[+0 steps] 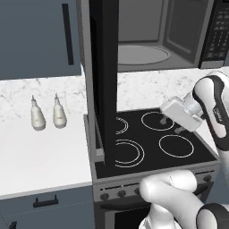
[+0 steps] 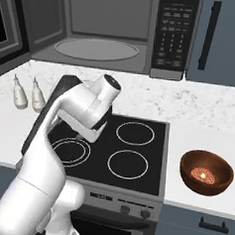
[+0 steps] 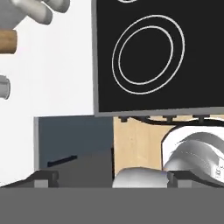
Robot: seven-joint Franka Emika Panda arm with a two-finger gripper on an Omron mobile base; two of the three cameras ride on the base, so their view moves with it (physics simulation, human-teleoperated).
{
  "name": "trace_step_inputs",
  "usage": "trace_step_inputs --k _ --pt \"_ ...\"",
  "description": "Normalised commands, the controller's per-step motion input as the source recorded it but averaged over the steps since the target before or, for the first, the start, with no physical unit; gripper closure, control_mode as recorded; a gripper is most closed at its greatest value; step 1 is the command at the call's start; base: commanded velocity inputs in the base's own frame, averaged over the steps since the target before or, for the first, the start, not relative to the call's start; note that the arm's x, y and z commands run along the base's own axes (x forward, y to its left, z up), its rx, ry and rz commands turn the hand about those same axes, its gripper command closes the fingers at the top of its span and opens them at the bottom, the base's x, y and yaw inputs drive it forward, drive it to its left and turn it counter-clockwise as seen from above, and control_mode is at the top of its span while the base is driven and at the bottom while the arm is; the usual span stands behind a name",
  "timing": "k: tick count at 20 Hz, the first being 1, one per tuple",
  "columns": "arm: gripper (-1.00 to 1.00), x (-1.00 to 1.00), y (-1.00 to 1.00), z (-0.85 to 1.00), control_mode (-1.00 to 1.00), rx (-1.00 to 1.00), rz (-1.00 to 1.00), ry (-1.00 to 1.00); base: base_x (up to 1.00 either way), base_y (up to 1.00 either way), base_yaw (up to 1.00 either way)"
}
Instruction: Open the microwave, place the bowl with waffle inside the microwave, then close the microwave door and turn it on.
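The microwave [image 2: 105, 31] is seen with its cavity exposed, so the first step of the task is judged to be done. The microwave door [image 1: 103, 76] is swung out towards the camera in the left base view and is seen nearly edge-on, over the left part of the stovetop [image 2: 122, 149]. Inside the cavity the round turntable plate [image 2: 96, 49] is bare; nothing has been placed on it yet.

The bowl with waffle [image 2: 206, 172] is set on the white bench [image 2: 197, 140] to the right of the stovetop, well apart from the microwave and below it. The waffle [image 2: 203, 173] is seen as a small pale piece at the bottom of the bowl. Loading the bowl, shutting the door and starting the oven at the keypad [image 2: 175, 31] are all judged to be left.

The claw [image 3: 111, 178] is held with its jaws spread wide and nothing is held between them. In the hand view it is pointed down past the front edge of the stovetop. In the right base view the hand is seen above the left burners, so the bowl lies well off to its right, across the stovetop, and untouched.
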Motion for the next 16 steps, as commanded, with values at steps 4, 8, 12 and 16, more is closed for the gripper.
trace_step_inputs --k 4,8,12,16 --pt "-1.0 0.03 -0.61 -0.99 -1.0 -0.64 0.09 -0.4 0.0 0.0 0.0" --pt "-1.0 0.01 -0.93 -0.74 -1.0 -0.68 0.0 -0.2 0.0 0.0 0.0" --pt "-1.0 0.14 -1.0 -0.85 -1.0 -0.64 0.0 -0.13 0.0 0.0 0.0" --pt "-1.0 0.49 -1.0 -0.43 -1.0 -0.44 -0.02 -0.08 0.0 0.0 0.0"
